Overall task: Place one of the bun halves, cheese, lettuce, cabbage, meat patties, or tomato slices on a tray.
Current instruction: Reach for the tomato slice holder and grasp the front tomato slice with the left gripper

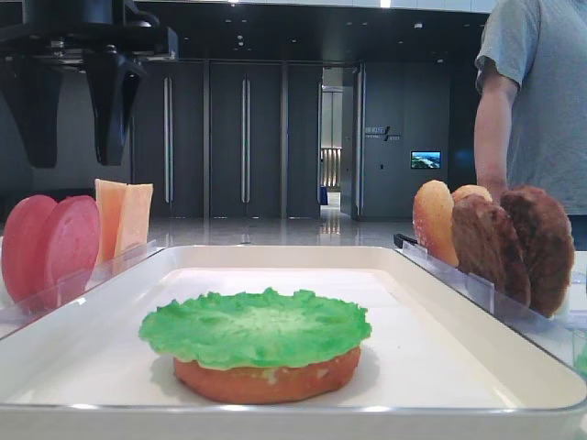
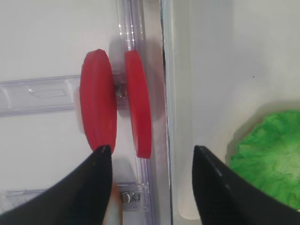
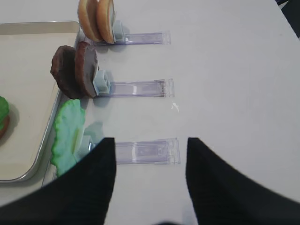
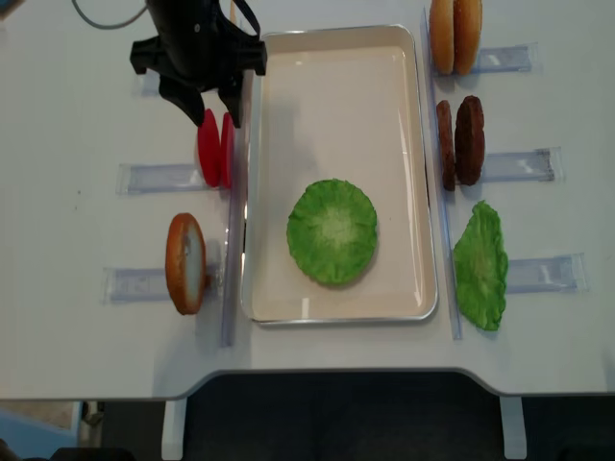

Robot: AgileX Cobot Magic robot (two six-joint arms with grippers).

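Note:
Two red tomato slices [image 2: 98, 110] stand on edge in a clear rack just left of the white tray [image 4: 336, 96]. My left gripper [image 2: 151, 149] hovers open above them, its jaws straddling the slice nearer the tray; nothing is held. From the top view, this gripper [image 4: 209, 108] sits just behind the tomato slices [image 4: 213, 149]. On the tray lies a green lettuce leaf [image 1: 257, 325] on top of a bun half [image 1: 266, 380]. My right gripper [image 3: 150, 150] is open over bare table beside a second lettuce leaf [image 3: 68, 133].
Cheese slices [image 1: 124, 215] stand behind the tomatoes. Another bun half [image 4: 185, 262] stands in a rack at the front left. Right of the tray stand two buns [image 4: 454, 34] and two meat patties [image 4: 459, 139]. A person [image 1: 537, 101] stands at the far right.

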